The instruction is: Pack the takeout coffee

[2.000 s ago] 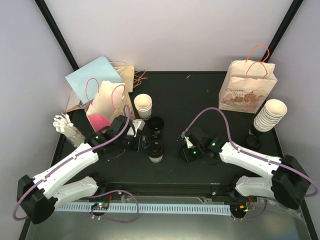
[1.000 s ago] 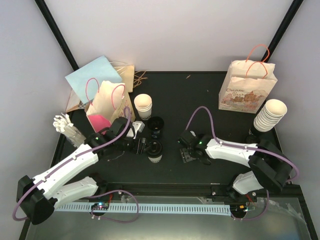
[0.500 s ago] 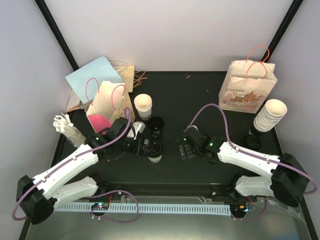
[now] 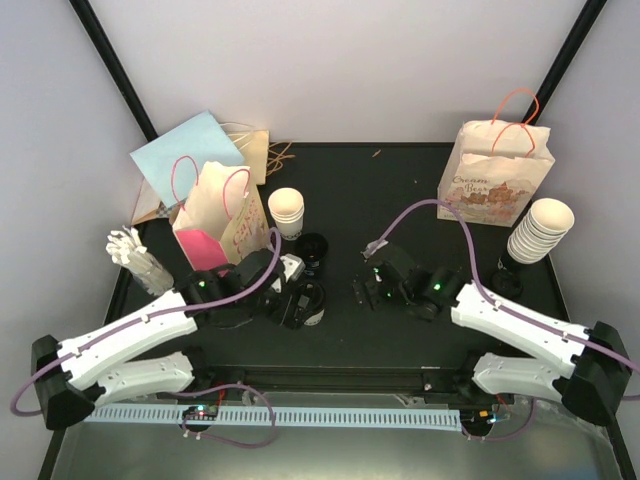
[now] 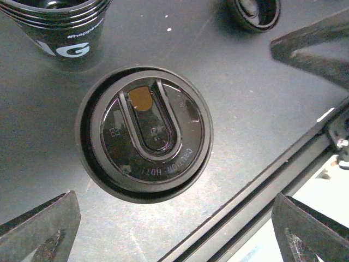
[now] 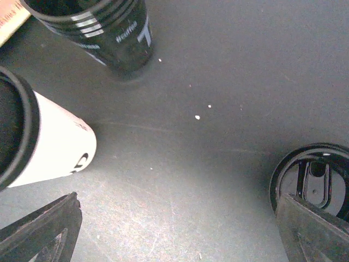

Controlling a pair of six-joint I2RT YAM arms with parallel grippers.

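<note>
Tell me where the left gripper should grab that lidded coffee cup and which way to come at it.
On the lidded cup, take the white side wall just below the lid rim, not the lid, which might pop off. The cup stands upright and round, so lower the open left gripper from above, one finger on either side. The black cup stack crowds its far side.

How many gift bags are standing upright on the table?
2. The pink-handled bag stands at back left; the printed bag with orange handles stands at back right. Flat bags lie behind the left one; others may be hidden.
</note>
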